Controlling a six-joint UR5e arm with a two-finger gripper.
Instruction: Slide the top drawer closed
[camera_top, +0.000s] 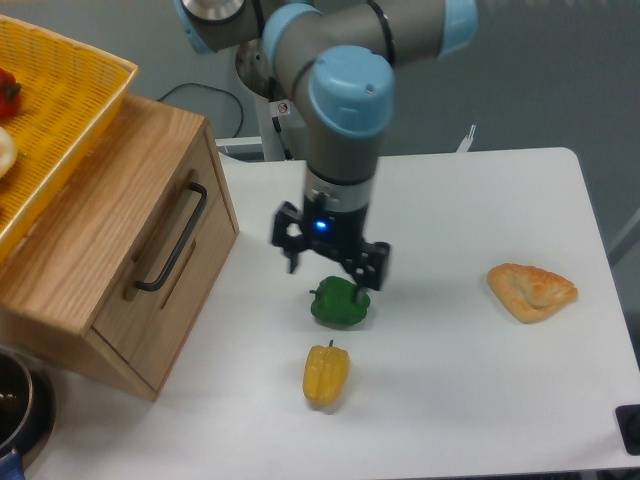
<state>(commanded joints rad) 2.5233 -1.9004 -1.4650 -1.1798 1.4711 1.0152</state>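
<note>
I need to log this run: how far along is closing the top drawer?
Looks done: the top drawer sits flush with the cabinet front, its black bar handle free. In hand: nothing; the gripper hangs above the green pepper, apart from the drawer. Left: seemingly nothing.
</note>
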